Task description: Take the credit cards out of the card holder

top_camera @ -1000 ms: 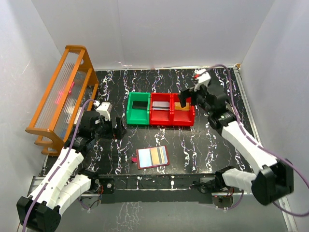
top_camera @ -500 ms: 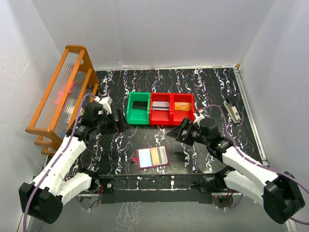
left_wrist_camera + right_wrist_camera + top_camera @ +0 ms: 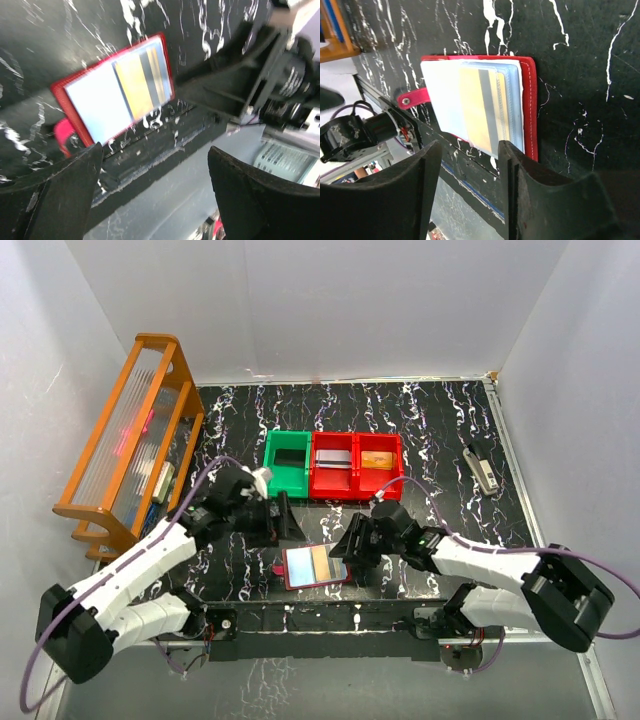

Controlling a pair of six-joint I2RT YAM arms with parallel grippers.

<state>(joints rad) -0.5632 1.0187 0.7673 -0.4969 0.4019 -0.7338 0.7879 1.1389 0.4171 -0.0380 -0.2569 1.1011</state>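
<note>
Two arms are reaching in over the black marbled counter (image 3: 430, 420) toward the card holder (image 3: 316, 567), which is lying open and flat near the counter's 6 o'clock edge. Its dark-red cover is facing down and its pale clear sleeves (image 3: 445, 100) are facing up. A gold credit card (image 3: 482, 107) with a grey stripe is sitting inside one sleeve, on the half toward 3 o'clock in the overhead view. The snap tab (image 3: 412, 97) is sticking out at 9 o'clock.

The left gripper (image 3: 285, 520) is hovering near the card holder at its 11 o'clock, with its jaws standing wide apart and holding nothing. The right gripper (image 3: 342, 546) is hanging just beside the holder's 2 o'clock corner with its jaws partly spread and nothing clamped. In its wrist view the sleeves' edge is showing in the gap, and I cannot tell whether it is touching.

At 12 o'clock from the holder and apart from it, a green bin (image 3: 285, 488) and two red bins (image 3: 333, 490) are standing in a row. An orange rack (image 3: 130, 440) is standing at the counter's 9 o'clock side, and a small grey tool (image 3: 482, 470) is lying at its 3 o'clock side
</note>
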